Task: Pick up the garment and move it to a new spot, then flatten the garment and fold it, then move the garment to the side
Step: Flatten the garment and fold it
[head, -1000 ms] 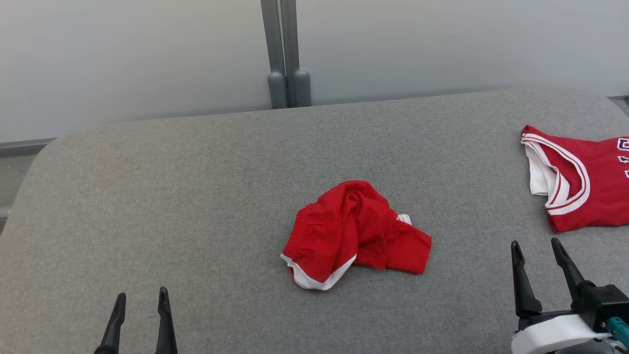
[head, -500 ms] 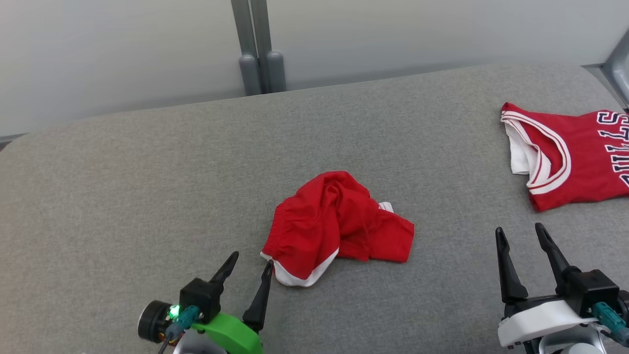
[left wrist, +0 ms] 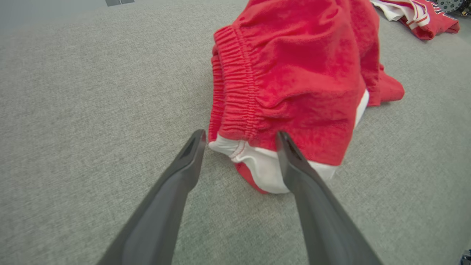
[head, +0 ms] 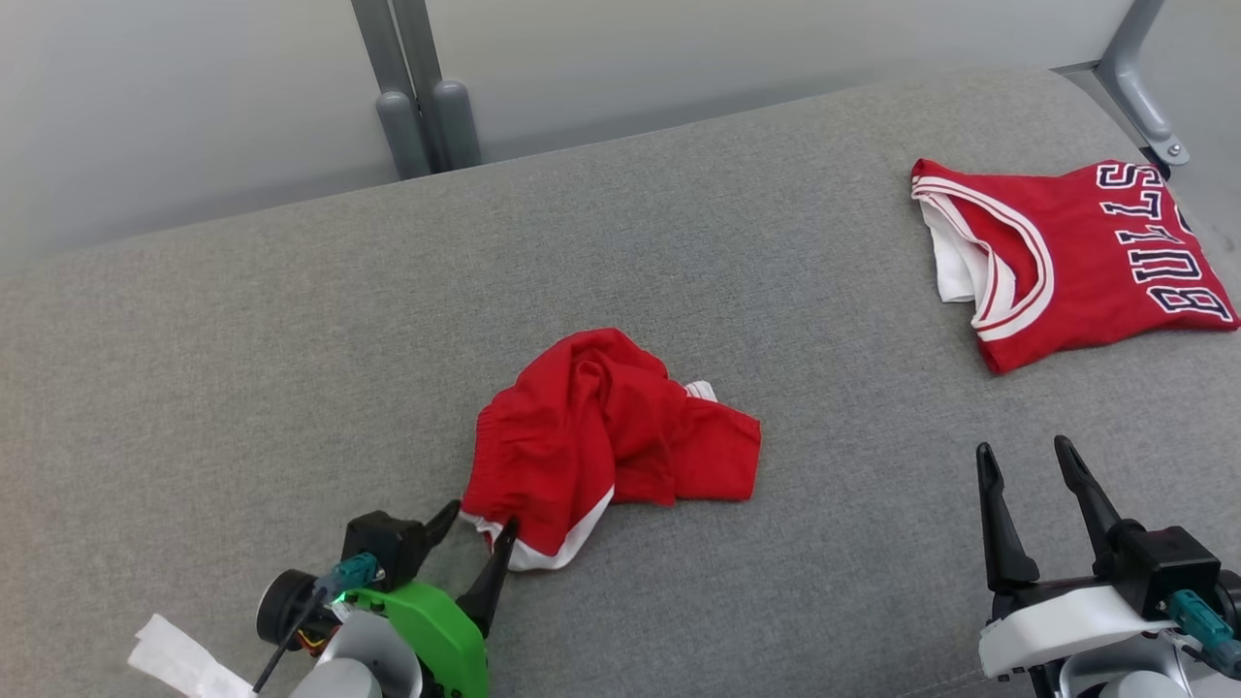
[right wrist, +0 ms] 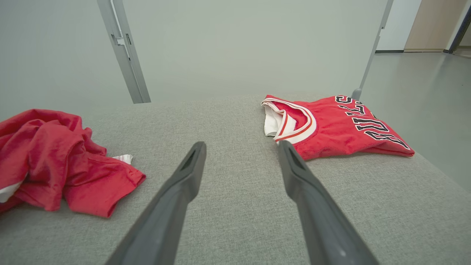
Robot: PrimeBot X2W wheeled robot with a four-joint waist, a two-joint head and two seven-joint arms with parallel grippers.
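Crumpled red garment (head: 601, 436), elastic waistband and white hem showing, lies in a heap near the middle of the grey padded surface (head: 242, 368), a bit toward its near edge. The robot's left gripper (head: 480, 521) sits low at the heap's near-left corner with its fingers spread apart. In the left wrist view the gripper (left wrist: 241, 135) straddles the white-trimmed corner of the garment (left wrist: 294, 73). One finger (left wrist: 290, 162) overlaps the hem and may be touching it, but contact is hard to confirm from this angle. Nothing is clamped.

Right gripper (head: 1023, 448) hangs near the pad's near-right edge, jaws wide apart and empty, well apart from the heap. Right wrist view: gripper (right wrist: 241, 144) points across bare fabric, with the heap (right wrist: 55, 158) off to one side.

A folded red jersey (head: 1076, 262) with white-striped neckline and "BULLS" lettering lies flat by the far-right corner, also seen in the right wrist view (right wrist: 331, 129). Grey posts (head: 417, 107) stand behind the far edge.
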